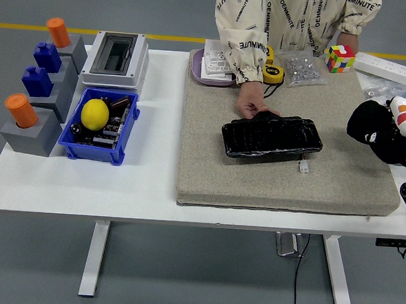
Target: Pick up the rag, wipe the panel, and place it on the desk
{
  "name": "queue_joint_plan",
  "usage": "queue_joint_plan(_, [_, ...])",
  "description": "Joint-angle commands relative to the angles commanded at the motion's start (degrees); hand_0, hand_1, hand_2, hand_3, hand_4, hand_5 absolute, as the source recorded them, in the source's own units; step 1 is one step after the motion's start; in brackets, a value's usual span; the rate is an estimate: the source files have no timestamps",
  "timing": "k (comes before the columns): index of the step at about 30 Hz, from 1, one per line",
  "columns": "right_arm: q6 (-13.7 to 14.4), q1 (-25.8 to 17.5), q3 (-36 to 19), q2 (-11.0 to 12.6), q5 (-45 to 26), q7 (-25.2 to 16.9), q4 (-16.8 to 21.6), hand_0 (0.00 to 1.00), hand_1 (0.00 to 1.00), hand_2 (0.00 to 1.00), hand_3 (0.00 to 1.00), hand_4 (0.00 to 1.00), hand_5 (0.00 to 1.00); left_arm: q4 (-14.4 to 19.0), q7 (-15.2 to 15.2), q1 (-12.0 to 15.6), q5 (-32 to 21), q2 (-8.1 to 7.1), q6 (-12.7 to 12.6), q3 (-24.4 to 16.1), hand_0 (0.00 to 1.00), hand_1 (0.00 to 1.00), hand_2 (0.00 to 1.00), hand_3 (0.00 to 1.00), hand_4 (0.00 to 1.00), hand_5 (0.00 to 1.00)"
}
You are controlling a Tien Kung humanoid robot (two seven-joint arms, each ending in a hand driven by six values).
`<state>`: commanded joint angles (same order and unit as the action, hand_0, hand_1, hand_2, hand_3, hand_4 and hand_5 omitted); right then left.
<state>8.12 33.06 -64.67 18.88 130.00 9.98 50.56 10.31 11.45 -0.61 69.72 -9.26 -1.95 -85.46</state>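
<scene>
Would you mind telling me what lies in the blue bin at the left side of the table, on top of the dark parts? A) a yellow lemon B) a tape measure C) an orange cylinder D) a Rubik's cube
A: a yellow lemon rests in the blue bin, while the Rubik's cube and the tape measure sit at the far edge near the person.
</scene>
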Motion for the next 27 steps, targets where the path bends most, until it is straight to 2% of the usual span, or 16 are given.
queue_joint_plan(6, [-0.7, -0.3, 2.5, 0.2, -0.4, 1.2, 3.6, 0.294, 0.39, 0.459, 0.472, 0.998, 0.259, 0.0, -0.1, -0.1, 0.0, -0.05, 0.0, 0.0, 0.65, 0.696, 0.741, 0.565, 0.598, 0.474])
queue_joint_plan(11, [-1.1, -0.2, 4.5, -0.7, -1.4, 1.8, 5.5, 0.294, 0.39, 0.459, 0.472, 0.998, 0.259, 0.0, -0.1, -0.1, -0.1, 0.0, 0.0, 0.1, 0.65, 0.696, 0.741, 0.565, 0.598, 0.474])
queue_joint_plan(27, [-1.2, 1.6, 9.4, -4.1, -3.1, 1.9, 5.2, 0.283, 0.391, 0.459, 0.47, 0.998, 0.256, 0.0, -0.1, -0.2, -0.1, -0.02, 0.0, 0.1, 0.65, 0.695, 0.741, 0.567, 0.598, 0.475])
